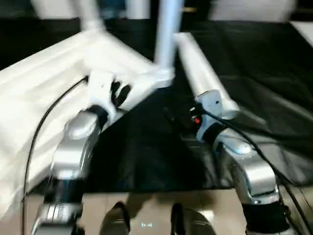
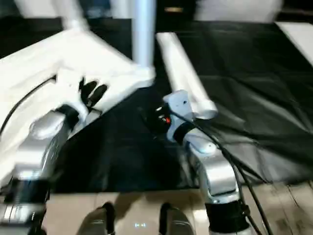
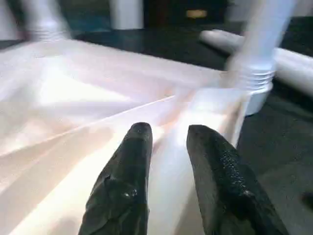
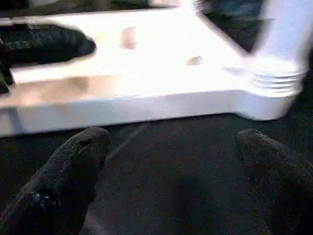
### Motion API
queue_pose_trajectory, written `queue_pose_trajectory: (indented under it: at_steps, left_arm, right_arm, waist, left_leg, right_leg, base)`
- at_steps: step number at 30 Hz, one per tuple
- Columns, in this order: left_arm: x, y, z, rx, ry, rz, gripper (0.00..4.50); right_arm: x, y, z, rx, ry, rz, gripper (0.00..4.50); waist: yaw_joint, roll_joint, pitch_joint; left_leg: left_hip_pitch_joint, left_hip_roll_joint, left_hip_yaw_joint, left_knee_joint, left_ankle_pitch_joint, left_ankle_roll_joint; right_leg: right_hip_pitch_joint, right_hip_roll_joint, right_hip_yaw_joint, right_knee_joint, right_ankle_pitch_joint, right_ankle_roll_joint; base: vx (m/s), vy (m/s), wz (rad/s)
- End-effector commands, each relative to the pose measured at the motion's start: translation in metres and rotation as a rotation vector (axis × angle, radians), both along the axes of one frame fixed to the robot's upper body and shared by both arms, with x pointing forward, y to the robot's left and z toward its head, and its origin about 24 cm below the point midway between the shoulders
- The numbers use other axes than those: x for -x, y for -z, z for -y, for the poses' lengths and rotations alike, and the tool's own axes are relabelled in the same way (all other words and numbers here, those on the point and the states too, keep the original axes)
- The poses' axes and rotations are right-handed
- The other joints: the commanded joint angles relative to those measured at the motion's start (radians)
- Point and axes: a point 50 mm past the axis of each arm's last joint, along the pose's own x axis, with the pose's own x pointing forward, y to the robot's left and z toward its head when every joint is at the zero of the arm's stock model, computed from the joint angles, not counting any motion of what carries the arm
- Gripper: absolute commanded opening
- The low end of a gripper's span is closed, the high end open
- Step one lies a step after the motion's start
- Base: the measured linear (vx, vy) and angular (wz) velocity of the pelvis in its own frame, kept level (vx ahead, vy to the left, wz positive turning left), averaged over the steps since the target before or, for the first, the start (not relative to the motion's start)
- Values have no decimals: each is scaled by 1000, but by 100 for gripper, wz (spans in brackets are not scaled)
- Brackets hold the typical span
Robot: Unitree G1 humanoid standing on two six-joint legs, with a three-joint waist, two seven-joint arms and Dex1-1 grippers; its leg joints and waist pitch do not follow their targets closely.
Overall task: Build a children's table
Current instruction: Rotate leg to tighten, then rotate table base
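Lying upside-down, the smooth white plastic tabletop (image 1: 54, 83) has its rim gripped by the left gripper and faces the empty right gripper, fingers apart

No readable text, labels, brands, numbers or signs anywhere, nothing legible on any surface in these blurred views

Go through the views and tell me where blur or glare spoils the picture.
Left eye view: motion blur smears the left arm and the tabletop. Right eye view: much the same. Left wrist view: glare washes out the tabletop's ribs; the screwed-in leg is soft. Right wrist view: tabletop edge overexposed, fingers blurred.
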Motion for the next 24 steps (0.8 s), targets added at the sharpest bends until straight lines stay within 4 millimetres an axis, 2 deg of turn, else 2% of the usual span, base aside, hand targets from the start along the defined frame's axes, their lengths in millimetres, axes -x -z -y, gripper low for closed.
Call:
queue_pose_trajectory:
  at_steps: [1,3,4,5,6,7,8,9,10,11,12,13,14,15,16,17,18,19,20,21,22,24]
  left_arm:
    - [7,-1,4,-31,-40,-24,141]
    - [12,-3,1,-41,-78,-37,141]
    - [12,-4,-6,-82,-115,-38,141]
    - [13,-3,-10,-96,-131,-45,141]
    - [13,-3,-13,-106,-146,-51,141]
    - [13,-3,-25,-138,-193,-69,141]
    - [13,-3,-29,-148,-207,-76,141]
    - [12,-3,-37,-160,-233,-84,141]
    - [12,-3,-39,-164,-240,-86,141]
    - [12,-3,-39,-164,-240,-86,141]
    - [12,-4,-44,-176,-262,-95,141]
    - [11,-4,-51,-202,-282,-109,141]
    - [10,-3,-58,-237,-296,-130,141]
    - [9,-3,-65,-264,-308,-146,141]
    - [9,-3,-71,-275,-333,-156,141]
    - [11,-4,-78,-276,-363,-171,141]
    - [12,-5,-80,-274,-371,-177,141]
    - [12,-4,-80,-272,-366,-180,141]
    - [15,-2,-81,-261,-332,-193,141]
    - [15,-2,-80,-255,-313,-196,141]
    - [16,0,-79,-253,-295,-206,141]
    - [15,6,-80,-274,-274,-238,141]
  right_arm:
    - [5,1,4,6,1,-9,450]
    - [5,1,4,4,-1,-15,450]
    - [5,0,4,-5,-1,-16,450]
    - [4,0,3,-3,3,-14,450]
    - [4,0,2,-1,2,-15,450]
    - [1,2,1,28,34,-12,450]
    - [-1,3,2,39,55,-11,450]
    - [-1,5,0,33,61,-40,450]
    - [-1,6,-1,33,60,-46,450]
    - [-1,6,-1,33,60,-46,450]
    - [0,7,-2,31,52,-60,450]
    - [0,8,-4,15,52,-70,450]
    - [1,9,-6,7,47,-75,450]
    - [2,10,-7,6,42,-76,450]
    - [2,10,-8,6,39,-75,450]
    - [2,10,-9,10,41,-73,450]
    - [2,10,-8,10,45,-73,450]
    - [2,10,-8,8,46,-73,450]
    - [2,9,-7,3,54,-74,450]
    - [2,9,-7,3,57,-73,450]
    - [1,9,-6,5,65,-76,450]
    - [-1,9,-6,12,72,-78,450]
  waist:
    - [6,20,-68]
    - [11,15,-68]
    - [14,9,-66]
    - [14,9,-68]
    - [15,13,-68]
    - [14,30,-68]
    - [16,45,-68]
    - [43,47,-82]
    - [37,13,-79]
    - [39,-18,-86]
    - [11,-24,-54]
    - [8,-18,-34]
    - [21,-8,-41]
    - [13,10,-77]
    - [3,56,-89]
    - [-1,63,-92]
    - [-5,54,-93]
    - [-6,41,-93]
    - [-5,27,-96]
    - [-7,20,-98]
    - [-5,6,-106]
    - [-5,4,-118]
  left_leg:
    - [7,-3,-19,-91,-510,-8]
    - [4,-13,-22,-87,-534,-50]
    - [-1,-24,-25,-75,-548,-78]
    - [-6,-31,-29,-63,-523,-80]
    - [-6,-33,-32,-60,-524,-84]
    - [-22,-36,-44,-96,-571,-104]
    - [-48,-44,-51,-152,-612,-121]
    - [-63,-78,-43,-220,-605,-149]
    - [-31,-81,-20,-204,-561,-194]
    - [40,-98,-10,-63,-479,-177]
    - [131,-85,-19,209,-277,-52]
    - [72,-44,-32,164,-269,-40]
    - [107,-20,-36,134,-338,-54]
    - [154,18,-33,27,-459,-82]
    - [137,59,-61,-34,-555,-122]
    - [124,53,-57,-47,-590,-142]
    - [120,45,-50,-47,-591,-139]
    - [103,32,-36,-42,-561,-127]
    - [93,24,-18,-33,-526,-113]
    - [88,21,-11,-30,-496,-105]
    - [80,18,2,-26,-389,-77]
    - [81,18,21,-26,-248,-32]
  right_leg:
    - [78,-59,34,-51,-531,-193]
    - [77,-71,34,-62,-596,-171]
    - [79,-92,27,-80,-720,-138]
    - [83,-107,20,-88,-778,-125]
    - [84,-110,14,-91,-797,-123]
    - [98,-82,0,-56,-762,-125]
    - [116,-36,-2,7,-692,-131]
    - [145,59,32,134,-464,-159]
    - [77,2,65,92,-462,-224]
    - [9,-82,91,-39,-611,-232]
    - [-79,-224,108,-193,-838,-265]
    - [24,-155,169,-119,-891,-257]
    - [39,-149,150,-107,-863,-227]
    - [21,-38,112,-47,-572,-176]
    - [26,2,109,17,-230,-128]
    - [32,-2,112,27,-84,-121]
    - [35,-10,115,17,-74,-120]
    - [48,-34,129,2,-129,-126]
    - [51,-54,147,-19,-250,-140]
    - [54,-62,154,-25,-299,-147]
    - [61,-66,160,-29,-326,-157]
    - [57,-62,161,-28,-242,-178]
  base:
    - [-55,-41,48]
    - [-55,-46,48]
    - [-63,-24,46]
    - [-63,-24,46]
    - [-67,-6,42]
    - [-78,13,40]
    - [-78,13,40]
    - [-113,24,51]
    - [-86,-69,85]
    - [-86,-69,85]
    - [28,-124,111]
    - [96,-35,58]
    - [96,-35,58]
    - [-4,-4,22]
    - [-97,1,24]
    - [-97,1,24]
    - [-53,32,3]
    - [0,0,0]
    - [0,0,0]
    - [0,0,0]
    - [0,0,0]
    - [7,-30,2]
